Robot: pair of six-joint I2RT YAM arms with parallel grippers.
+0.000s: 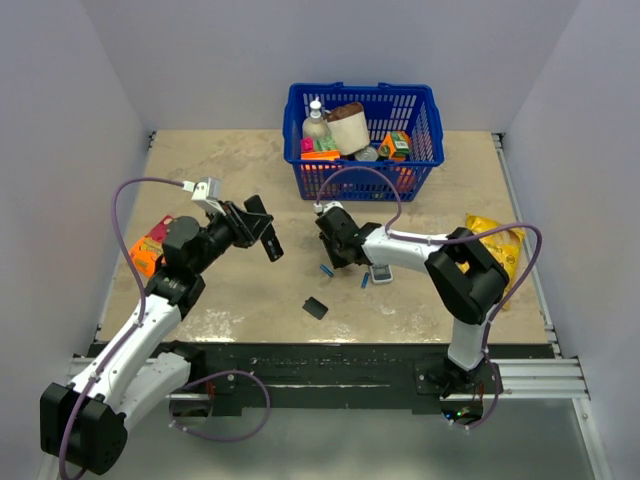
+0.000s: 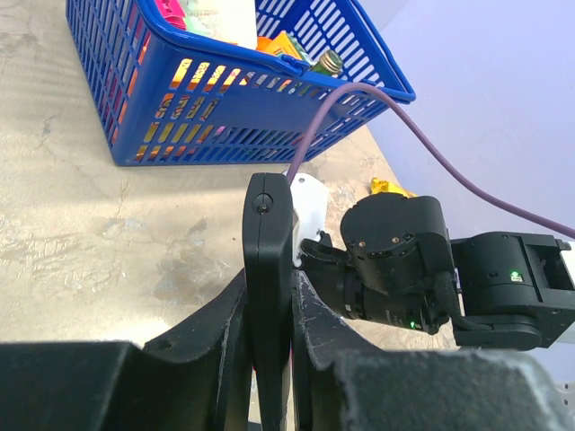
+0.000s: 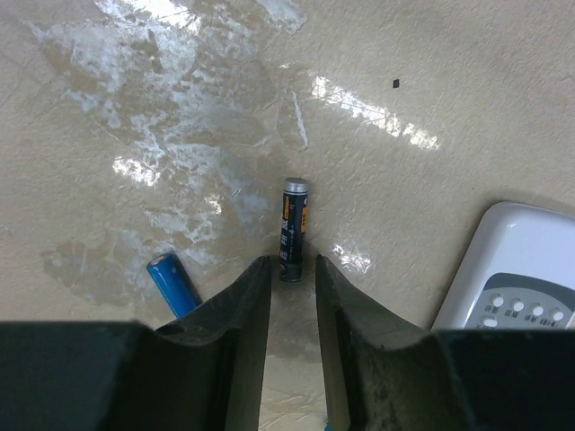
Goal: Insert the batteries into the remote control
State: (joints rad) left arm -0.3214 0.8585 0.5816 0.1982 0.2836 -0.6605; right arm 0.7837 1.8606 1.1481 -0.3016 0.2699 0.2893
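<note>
My left gripper is shut on the black remote control and holds it above the table; in the left wrist view the remote stands on edge between my fingers. My right gripper is open by a narrow gap, low over the table. A dark battery with a silver cap lies with its near end at my fingertips. A bright blue battery lies to the left of the left finger. In the top view the right gripper has blue batteries beside it.
A small black back cover lies on the table near the front. A white-grey remote lies right of my right gripper. A blue basket with several items stands at the back. An orange packet lies left, a yellow bag right.
</note>
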